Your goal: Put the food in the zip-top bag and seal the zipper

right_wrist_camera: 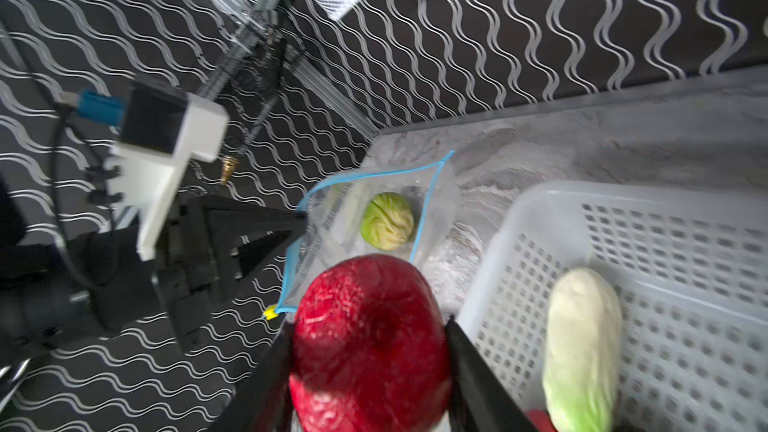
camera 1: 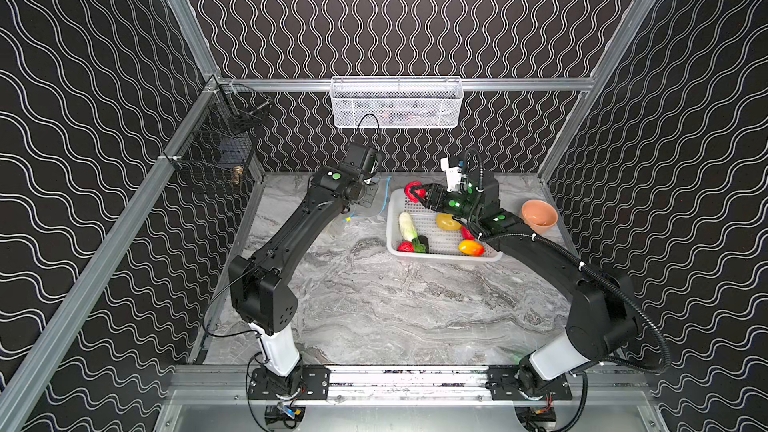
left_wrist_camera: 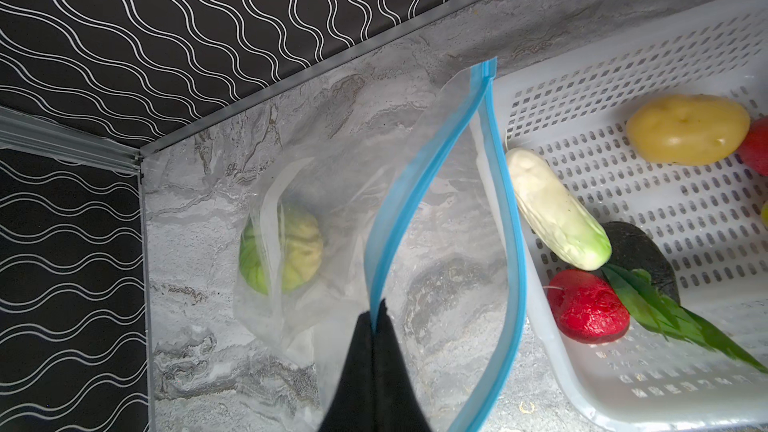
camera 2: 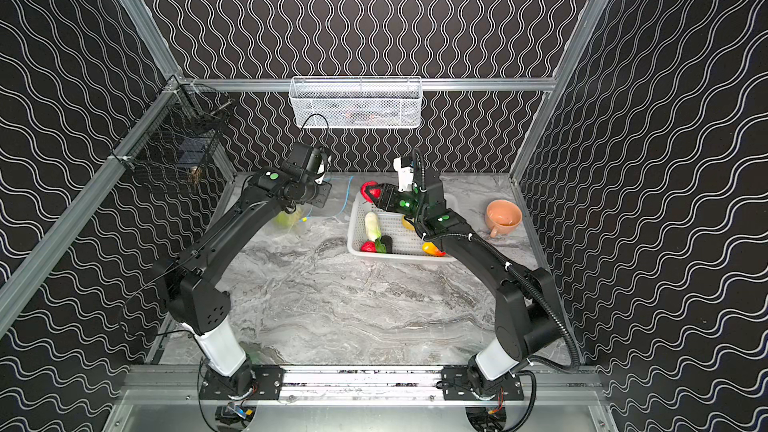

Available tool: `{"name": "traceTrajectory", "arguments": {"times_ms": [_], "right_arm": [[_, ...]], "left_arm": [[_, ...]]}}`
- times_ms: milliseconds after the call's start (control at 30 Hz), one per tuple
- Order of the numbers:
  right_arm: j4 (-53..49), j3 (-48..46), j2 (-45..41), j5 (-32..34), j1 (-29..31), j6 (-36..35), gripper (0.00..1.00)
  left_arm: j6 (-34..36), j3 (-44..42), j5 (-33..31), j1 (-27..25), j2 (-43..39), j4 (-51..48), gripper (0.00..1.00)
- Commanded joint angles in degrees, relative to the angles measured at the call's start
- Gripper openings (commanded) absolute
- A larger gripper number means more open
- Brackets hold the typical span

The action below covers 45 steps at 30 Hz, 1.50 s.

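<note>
Marble counter [camera 1: 374, 305], far-left corner: your left gripper [left_wrist_camera: 376, 313] pinches the zipper [left_wrist_camera: 415, 184]; your right gripper [right_wrist_camera: 369, 324] clamps a strawberry [right_wrist_camera: 365, 367]. Release off-centre and it misses the zip-top bag [left_wrist_camera: 332, 201].

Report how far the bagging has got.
Done: melon in the zip-top bag. In hand: left gripper pinches the open zipper; right gripper holds a strawberry near it. Left: radish, lemon, eggplant, mango and second strawberry wait in the basket; zipper unsealed.

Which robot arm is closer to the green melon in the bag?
Left. The left jaws pinch the bag rim right by the melon. The right jaws hold a strawberry farther off, beside the basket.
</note>
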Motion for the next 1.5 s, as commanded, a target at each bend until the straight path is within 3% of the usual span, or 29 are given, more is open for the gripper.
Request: {"name": "traceTrajectory", "arguments": {"times_ms": [0, 233, 700, 1067, 1467], "right_arm": [[8.41, -0.40, 0.29, -1.81, 0.45, 2.99, 0.11], [18.20, -2.03, 2.17, -2.39, 2.23, 7.10, 0.11], [21.18, 1.96, 9.31, -0.48, 6.89, 9.19, 0.09], [15.56, 5.07, 13.25, 10.27, 9.72, 10.37, 0.08], [7.43, 12.80, 19.58, 11.50, 11.03, 9.54, 0.10]], "left_arm": [[-0.28, 0.32, 1.23, -0.02, -0.50, 0.50, 0.00], [-0.46, -0.01, 1.51, -0.04, -0.94, 0.54, 0.00], [-0.34, -0.22, 1.72, 0.00, -1.56, 0.76, 0.00], [-1.05, 0.21, 2.45, 0.02, -1.58, 0.44, 0.00], [-0.88, 0.18, 2.73, 0.01, -2.25, 0.60, 0.00]]}}
